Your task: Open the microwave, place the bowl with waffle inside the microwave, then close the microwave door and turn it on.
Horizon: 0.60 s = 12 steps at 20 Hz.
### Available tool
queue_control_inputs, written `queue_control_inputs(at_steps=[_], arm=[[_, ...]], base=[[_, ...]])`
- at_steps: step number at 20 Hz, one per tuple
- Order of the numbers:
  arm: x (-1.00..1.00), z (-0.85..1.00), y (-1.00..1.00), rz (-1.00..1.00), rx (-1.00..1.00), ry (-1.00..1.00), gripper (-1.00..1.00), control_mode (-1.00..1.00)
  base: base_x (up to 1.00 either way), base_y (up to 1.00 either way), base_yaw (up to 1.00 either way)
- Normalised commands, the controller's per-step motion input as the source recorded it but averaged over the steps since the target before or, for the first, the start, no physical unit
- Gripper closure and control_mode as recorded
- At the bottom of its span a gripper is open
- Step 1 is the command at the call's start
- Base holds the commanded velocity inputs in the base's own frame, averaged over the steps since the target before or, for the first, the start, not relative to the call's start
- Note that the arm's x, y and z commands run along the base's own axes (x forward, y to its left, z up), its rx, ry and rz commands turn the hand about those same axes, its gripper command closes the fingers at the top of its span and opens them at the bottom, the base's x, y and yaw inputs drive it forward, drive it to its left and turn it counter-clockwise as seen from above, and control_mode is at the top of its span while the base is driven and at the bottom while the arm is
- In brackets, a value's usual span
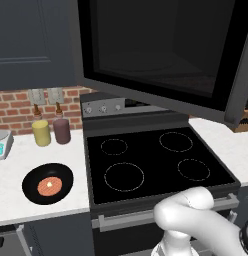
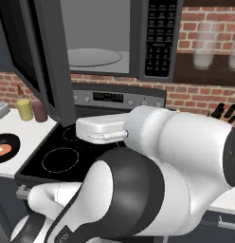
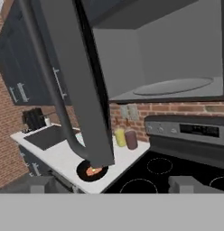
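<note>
I am looking across the hand view from its left edge, where the sink counter point(image 3: 64, 155) runs down toward me, and low in the left-centre of that frame the bowl point(image 3: 92, 171) is sitting on the pale top with the waffle point(image 3: 92, 171) lying inside it, partly hidden behind the lower end of the microwave door point(image 3: 73, 81). That door is hanging wide open, its long bar handle point(image 3: 53, 90) slanting down the left-centre of the frame, so I judge that the opening step is done and the bowl pick-up is the step in hand. In the left base view the same bowl is resting at the lower left, just left of the stove point(image 1: 156, 162), with a yellow jar point(image 1: 41, 132) and a maroon jar point(image 1: 61, 131) standing behind it, well apart from it. To the right in the hand view, the microwave point(image 3: 177, 58) is showing its grey cavity and turntable point(image 3: 175, 85) in the upper right. My gripper point(image 3: 111, 185) is spread wide at the bottom edge, empty, nothing between the fingers. To do this well, I am thinking of dropping low and left, ducking under the door's lower edge rather than brushing it, then straddling the bowl's near rim with one finger inside and one outside, clear of the waffle, and keeping the bowl level on the lift.
</note>
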Motion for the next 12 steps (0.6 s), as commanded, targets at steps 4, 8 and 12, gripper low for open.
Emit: queue_control_inputs(at_steps=[4,8,12], arm=[[0.47,-0.15,-0.05,0.43,0.11,-0.01,-1.0,-1.0],[0.52,-0.08,0.06,0.24,0.02,-0.06,-1.0,-1.0],[0.38,-0.06,0.2,0.09,0.01,-0.13,-1.0,-1.0]], base=[[0.0,0.0,0.0],[0.0,0.0,0.0],[0.0,0.0,0.0]])
